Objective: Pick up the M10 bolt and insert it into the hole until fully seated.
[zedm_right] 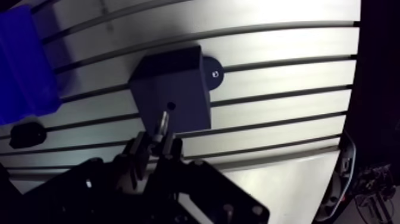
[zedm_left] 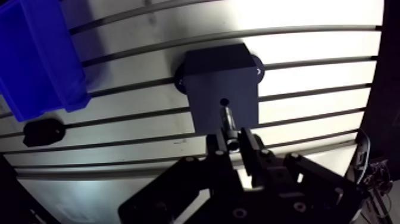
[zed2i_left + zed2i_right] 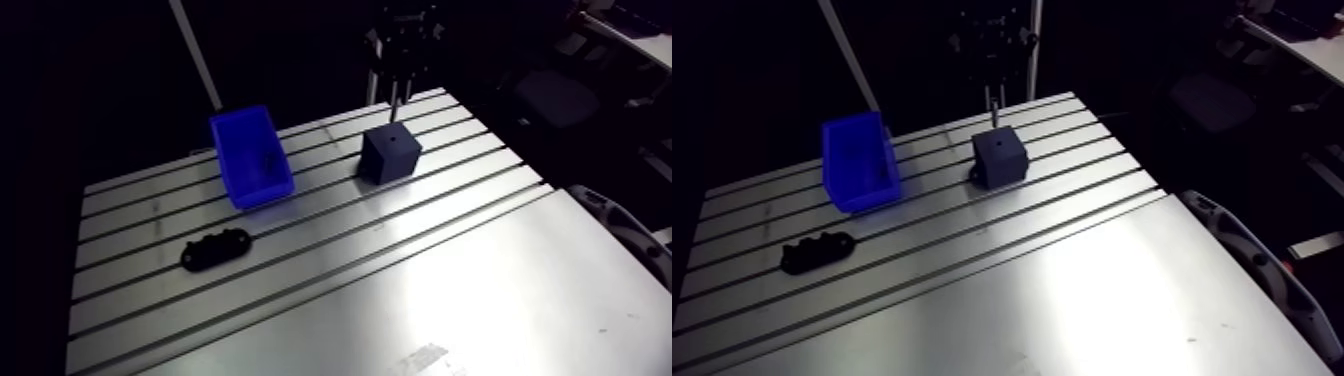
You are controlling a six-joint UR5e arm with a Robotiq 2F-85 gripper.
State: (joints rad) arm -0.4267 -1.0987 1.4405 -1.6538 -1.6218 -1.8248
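The blue bin (image 3: 250,155) stands open on the slotted table (image 3: 450,280), well apart from the dark block (image 3: 390,152). On the floor of the bin there is some small dark thing, too small to name. The rest of the bin looks bare.

The block stands upright on the table and lies across two of the slots. It has a round base plate that shows beside it in the wrist view. In its top face is one small round hole (image 2: 224,101).

The gripper (image 2: 233,142) hangs over the block. Its two fingers are narrow and clamped on the head end of the M10 bolt (image 2: 228,122). The shaft of the bolt points down toward the block. In the wrist view its tip is just beside the hole, and in the arm view the tip is a little above the top face of the block, so the bolt is not yet inside.

A flat black part (image 3: 214,248) lies on the table near the bin, on the side away from the block, touching nothing
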